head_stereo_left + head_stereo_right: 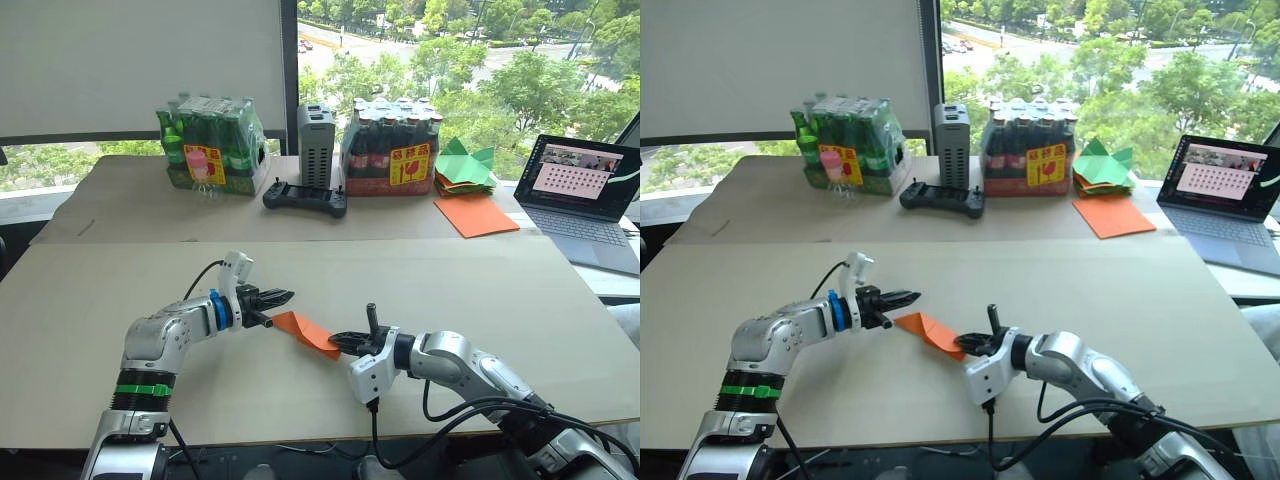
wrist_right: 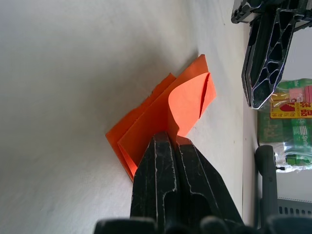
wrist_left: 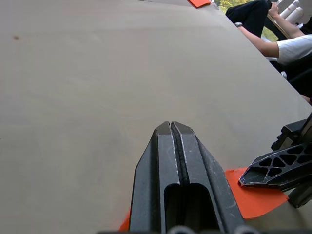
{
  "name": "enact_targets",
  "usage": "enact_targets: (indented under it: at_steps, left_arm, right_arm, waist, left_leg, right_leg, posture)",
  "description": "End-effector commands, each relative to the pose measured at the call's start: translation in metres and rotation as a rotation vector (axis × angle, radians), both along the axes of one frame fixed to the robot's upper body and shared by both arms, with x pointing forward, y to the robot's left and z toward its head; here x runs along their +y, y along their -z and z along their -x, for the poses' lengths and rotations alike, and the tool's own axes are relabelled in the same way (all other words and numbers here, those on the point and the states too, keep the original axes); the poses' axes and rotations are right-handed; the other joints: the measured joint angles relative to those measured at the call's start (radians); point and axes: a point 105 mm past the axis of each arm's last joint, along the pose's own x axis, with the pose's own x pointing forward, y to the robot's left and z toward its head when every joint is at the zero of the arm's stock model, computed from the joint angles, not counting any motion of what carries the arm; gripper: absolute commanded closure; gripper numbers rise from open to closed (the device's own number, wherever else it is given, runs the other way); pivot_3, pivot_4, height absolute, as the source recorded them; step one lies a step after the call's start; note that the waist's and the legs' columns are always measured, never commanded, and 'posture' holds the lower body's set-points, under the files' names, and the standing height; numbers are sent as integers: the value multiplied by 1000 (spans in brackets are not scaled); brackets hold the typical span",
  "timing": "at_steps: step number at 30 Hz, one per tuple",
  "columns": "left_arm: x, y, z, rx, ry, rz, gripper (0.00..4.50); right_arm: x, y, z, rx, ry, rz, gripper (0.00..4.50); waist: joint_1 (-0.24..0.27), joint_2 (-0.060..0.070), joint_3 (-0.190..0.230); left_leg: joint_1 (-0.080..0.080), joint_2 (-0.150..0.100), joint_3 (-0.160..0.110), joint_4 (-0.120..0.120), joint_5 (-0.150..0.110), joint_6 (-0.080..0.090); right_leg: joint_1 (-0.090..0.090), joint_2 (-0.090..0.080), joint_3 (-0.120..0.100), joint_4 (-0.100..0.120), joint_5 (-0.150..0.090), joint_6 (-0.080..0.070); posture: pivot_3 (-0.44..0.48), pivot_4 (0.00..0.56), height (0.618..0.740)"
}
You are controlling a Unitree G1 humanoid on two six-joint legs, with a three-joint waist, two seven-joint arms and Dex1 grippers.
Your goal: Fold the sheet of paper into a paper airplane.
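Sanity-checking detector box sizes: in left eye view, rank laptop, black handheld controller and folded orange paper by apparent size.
1. laptop, cropped by the frame edge.
2. black handheld controller.
3. folded orange paper, about as long as the controller and partly covered, so 2 versus 3 is unsure.

The left eye and right eye views look forward and down from head height over the table (image 1: 480, 300), facing the window and the laptop (image 1: 585, 195). Both cover the same scene, with the right eye view offset slightly. The left wrist view sits close behind the left gripper (image 3: 173, 127), low over the tabletop, facing across it toward a seated person (image 3: 273, 39). The right wrist view sits close behind the right gripper (image 2: 168, 139). Both wrist views share the orange folded paper (image 2: 165, 114) and the opposite gripper with the head views.
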Motion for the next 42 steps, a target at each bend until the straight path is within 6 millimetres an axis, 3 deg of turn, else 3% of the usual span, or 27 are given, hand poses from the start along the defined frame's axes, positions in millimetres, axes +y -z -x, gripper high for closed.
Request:
enact_targets:
  at_steps: [1,28,34,41,42]
  left_arm:
    - [-7,-5,3,-40,45,-25,4500]
    - [-22,31,9,-43,166,-194,4500]
    - [-20,34,10,-40,170,-199,4500]
    - [-20,34,9,-37,168,-198,4500]
    - [-21,34,9,-37,169,-196,4500]
  right_arm:
    - [-8,15,0,42,25,46,4455]
    - [-14,19,2,78,71,44,4455]
    - [-13,18,9,163,65,6,2510]
    - [6,-6,28,519,80,-316,106]
    - [7,-10,31,574,77,-351,21]
  waist:
    - [0,0,0]
    - [3,0,0]
    - [3,0,0]
    - [-1,0,0]
    - [-2,0,0]
  left_leg:
    - [0,0,0,0,0,0]
    - [0,0,0,0,0,0]
    - [0,0,0,0,0,1]
    - [1,0,0,0,-1,2]
    - [1,0,0,0,-1,2]
  right_leg:
    - [0,0,0,0,0,0]
    - [1,0,0,-1,0,0]
    - [1,0,0,-1,0,0]
    - [1,0,0,-1,0,0]
    - [1,0,0,-1,0,0]
  posture:
    - [0,150,740]
    - [0,150,740]
    - [0,150,740]
    - [0,150,740]
    - [0,150,740]
